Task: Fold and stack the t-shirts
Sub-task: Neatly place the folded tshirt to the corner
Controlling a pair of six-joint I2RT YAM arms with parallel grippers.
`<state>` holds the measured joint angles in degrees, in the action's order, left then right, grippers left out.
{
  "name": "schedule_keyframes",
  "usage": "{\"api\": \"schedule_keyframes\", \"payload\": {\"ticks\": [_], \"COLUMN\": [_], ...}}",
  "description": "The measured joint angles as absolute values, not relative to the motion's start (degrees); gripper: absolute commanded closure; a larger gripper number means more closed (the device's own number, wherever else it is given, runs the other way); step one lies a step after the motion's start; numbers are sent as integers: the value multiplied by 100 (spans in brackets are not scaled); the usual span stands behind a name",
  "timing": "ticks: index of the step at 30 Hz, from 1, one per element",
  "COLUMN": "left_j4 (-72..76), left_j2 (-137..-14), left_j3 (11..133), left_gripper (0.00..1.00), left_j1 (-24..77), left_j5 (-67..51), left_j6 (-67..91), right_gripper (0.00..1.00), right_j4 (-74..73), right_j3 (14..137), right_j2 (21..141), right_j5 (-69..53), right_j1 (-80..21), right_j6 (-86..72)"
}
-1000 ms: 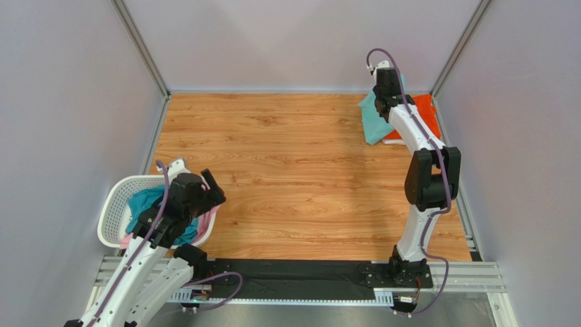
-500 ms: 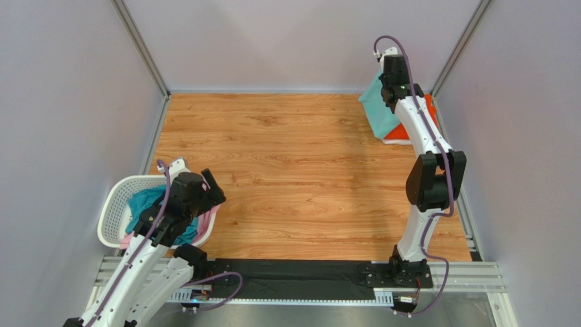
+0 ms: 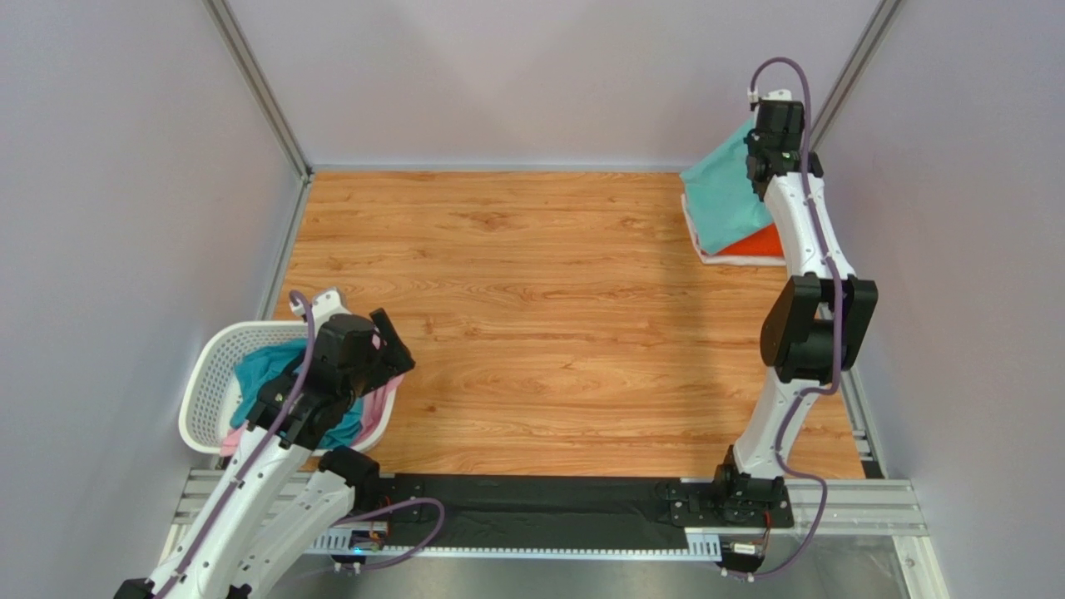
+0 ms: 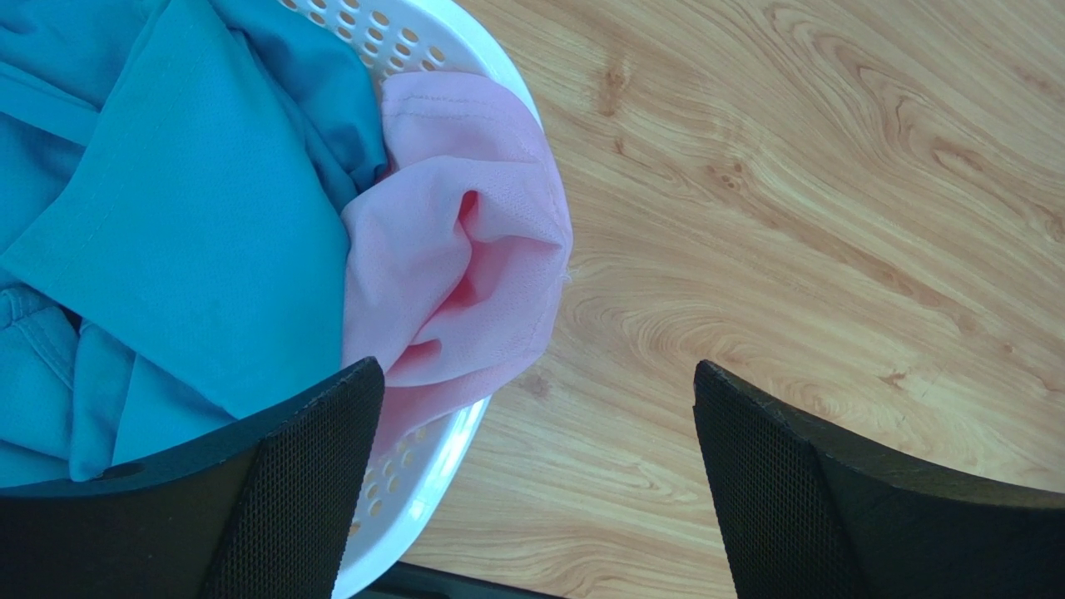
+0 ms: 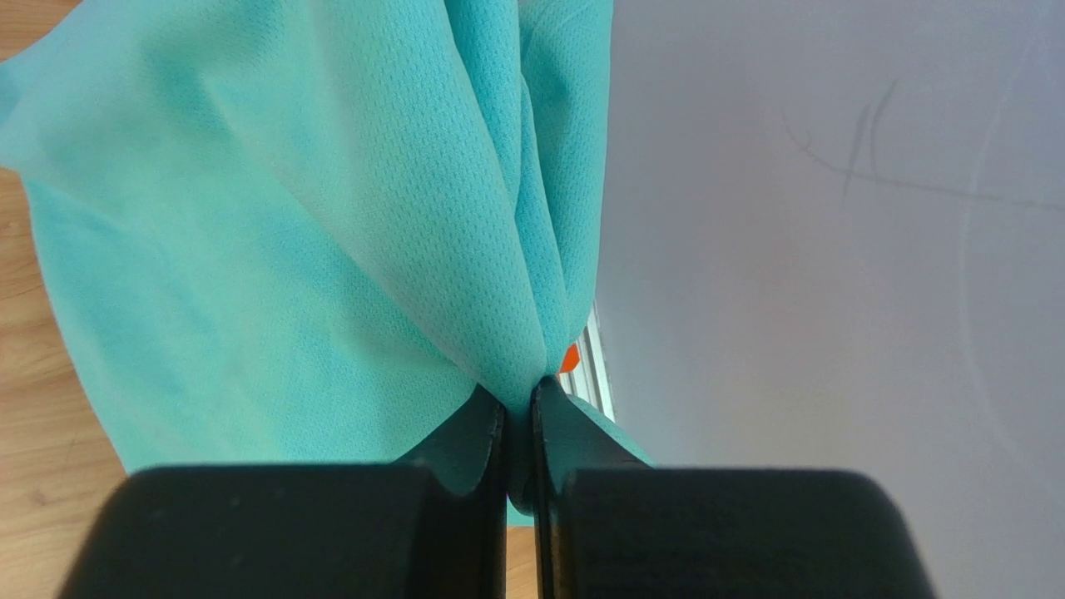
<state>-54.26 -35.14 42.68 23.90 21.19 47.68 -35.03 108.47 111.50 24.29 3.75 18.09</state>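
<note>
My right gripper (image 3: pixel 758 169) is shut on the mint-teal t-shirt (image 3: pixel 723 202) and holds it up at the far right corner, so that it hangs over the orange t-shirt (image 3: pixel 760 243). A white shirt edge (image 3: pixel 710 258) shows under the orange one. In the right wrist view the mint cloth (image 5: pixel 313 225) is pinched between my closed fingers (image 5: pixel 520 418). My left gripper (image 4: pixel 538 412) is open and empty above the basket rim. A darker teal-blue shirt (image 4: pixel 163 212) and a pink shirt (image 4: pixel 456 250) lie in the basket.
The white plastic laundry basket (image 3: pixel 206 381) stands at the near left edge of the wooden table (image 3: pixel 525 325). Grey walls close in the back and both sides. A metal rail (image 3: pixel 856 399) runs along the table's right edge.
My right gripper has moved right and towards the back wall, lifting the mint-teal shirt higher over the orange one. The left arm has hardly moved.
</note>
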Motion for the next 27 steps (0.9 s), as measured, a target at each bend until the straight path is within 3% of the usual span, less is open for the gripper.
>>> {"api": "schedule_keyframes", "payload": {"ticks": [13,16,17,18,19,22,24,27], "left_j4": [-5430,-5443,-5448,-5450,-5450,-5468,-5468,-5468], "left_j2": [-3627,-3640,-3647,-3658,-3667,-3695,-3706,-3732], "left_j3": [4268,4268,4268,4268,4268,4268,4268,4270], "left_gripper": [0,0,0,0,0,0,0,0], "left_j1": [2390,2390,2390,2390,2390,2390,2390,2390], "left_j5": [2161,2169,2176,2180,2180,2180,2180,2178], "left_j6": [4770,4772,4772,4772,4772,4772,4772,4772], "right_gripper": [97,84,71,66,51,35,0,0], "right_j4": [-3658,-3682,-3717,-3736,-3782,-3896,-4010,-4121], "right_j3": [11021,11168,11242,11312,11402,11631,11719,11758], "right_j2": [12313,12536,12613,12689,12766,12949,13006,12991], "right_j5": [1605,1533,1522,1503,1505,1509,1516,1540], "right_j1": [1153,1304,1345,1389,1431,1551,1625,1688], "right_j6": [860,626,539,421,333,82,-75,-148]}}
